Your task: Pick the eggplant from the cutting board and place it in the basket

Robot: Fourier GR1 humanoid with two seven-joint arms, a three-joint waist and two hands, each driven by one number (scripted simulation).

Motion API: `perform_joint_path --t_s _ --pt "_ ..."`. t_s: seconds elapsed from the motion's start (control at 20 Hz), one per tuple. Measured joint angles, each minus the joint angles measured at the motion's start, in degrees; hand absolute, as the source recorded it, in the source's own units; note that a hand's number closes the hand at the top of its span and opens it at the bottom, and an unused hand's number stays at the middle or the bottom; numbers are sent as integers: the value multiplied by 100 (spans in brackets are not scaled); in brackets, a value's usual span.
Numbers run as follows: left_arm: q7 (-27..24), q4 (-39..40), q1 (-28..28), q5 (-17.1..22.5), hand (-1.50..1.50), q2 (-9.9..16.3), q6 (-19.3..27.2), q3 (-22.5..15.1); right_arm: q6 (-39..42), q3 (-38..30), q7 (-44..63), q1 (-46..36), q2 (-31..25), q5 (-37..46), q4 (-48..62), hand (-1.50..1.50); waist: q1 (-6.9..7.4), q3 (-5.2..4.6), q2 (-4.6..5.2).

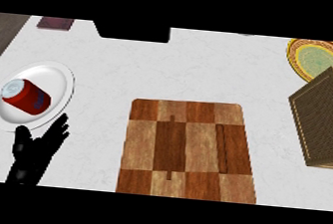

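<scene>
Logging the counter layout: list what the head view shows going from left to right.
Black left hand with straight fingers, round white plate carrying a red can on its side → checkered wooden cutting board → woven brown basket, with a yellow-green patterned plate behind it.

The cutting board (188, 150) lies flat in the middle of the white counter. It is brown wood, made of light and dark squares like a checkerboard, with rounded corners. Nothing sits on top of it. The basket (331, 118) stands at the right side, well apart from the board. It is a woven, tan box, and part of it runs off the picture's edge. No eggplant shows anywhere.
</scene>
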Motion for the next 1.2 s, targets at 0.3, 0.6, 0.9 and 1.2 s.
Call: perform_joint_path --t_s 0.3,0.6,0.9,1.2 --pt "136 -43 -14 -30 0 -39 -5 4 172 14 -915 -27 -504 394 881 -150 2 -1 -1" --pt "179 -143 51 -75 0 -44 -68 48 179 -186 -1458 -193 -652 365 1388 -150 -13 -8 -9" --pt "174 -73 39 -129 0 -89 -70 101 293 -734 -1524 -266 -844 -70 1704 -150 -36 -8 -16" --pt "202 -84 51 -138 0 -104 -83 157 611 -1522 -1669 12 -1397 -523 2297 -150 -63 -7 -21"
